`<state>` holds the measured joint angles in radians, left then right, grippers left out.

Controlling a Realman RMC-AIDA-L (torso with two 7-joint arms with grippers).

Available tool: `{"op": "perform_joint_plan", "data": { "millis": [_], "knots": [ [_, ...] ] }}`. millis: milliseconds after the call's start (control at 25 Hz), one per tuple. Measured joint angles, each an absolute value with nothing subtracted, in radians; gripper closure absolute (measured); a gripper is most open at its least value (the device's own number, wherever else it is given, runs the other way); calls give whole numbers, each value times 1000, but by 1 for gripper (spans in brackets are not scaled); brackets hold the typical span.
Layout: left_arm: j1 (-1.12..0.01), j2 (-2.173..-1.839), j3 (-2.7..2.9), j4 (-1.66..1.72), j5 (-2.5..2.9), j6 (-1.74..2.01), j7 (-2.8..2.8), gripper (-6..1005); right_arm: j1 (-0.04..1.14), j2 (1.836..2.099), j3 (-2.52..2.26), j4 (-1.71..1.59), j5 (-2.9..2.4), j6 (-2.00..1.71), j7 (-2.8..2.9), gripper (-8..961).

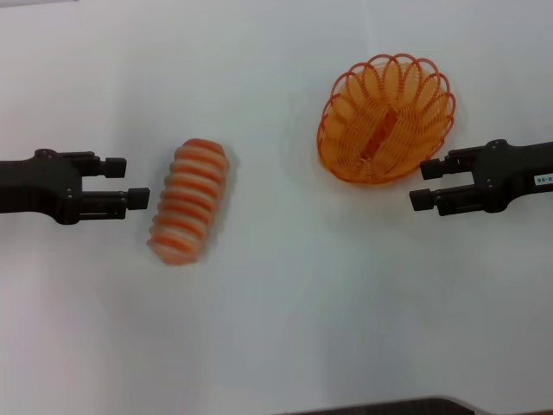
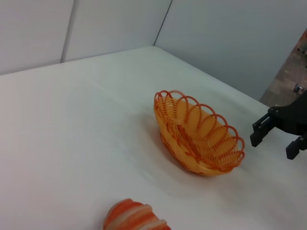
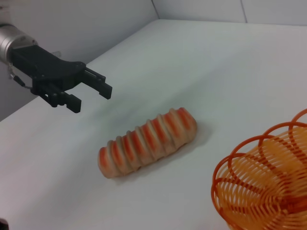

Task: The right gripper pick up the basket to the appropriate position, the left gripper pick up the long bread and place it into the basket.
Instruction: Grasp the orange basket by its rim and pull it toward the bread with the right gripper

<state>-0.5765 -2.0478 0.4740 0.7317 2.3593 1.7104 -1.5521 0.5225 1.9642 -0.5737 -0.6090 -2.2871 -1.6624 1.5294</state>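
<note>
The long bread lies on the white table, left of centre, striped orange and cream. It also shows in the right wrist view and partly in the left wrist view. The orange wire basket stands at the upper right, empty; it shows in the left wrist view and partly in the right wrist view. My left gripper is open and empty, just left of the bread; it also shows in the right wrist view. My right gripper is open and empty, just right of the basket's near rim; it also shows in the left wrist view.
The white table spreads around both things. Grey walls stand beyond the table's far edge. A dark edge shows at the bottom of the head view.
</note>
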Motion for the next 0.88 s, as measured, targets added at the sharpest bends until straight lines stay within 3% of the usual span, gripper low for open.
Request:
{"op": "perform_joint_plan", "data": {
  "millis": [600,880],
  "knots": [
    [-577,-2048,474,732,2359,1714,-1554,263,526,1964,-562,-615,-2274,-1678,1532,236],
    [-578,-2048,474,732,2359,1713,-1554,263,556,1924,-515,-693,-2070,-1653,1642,237]
  ]
}}
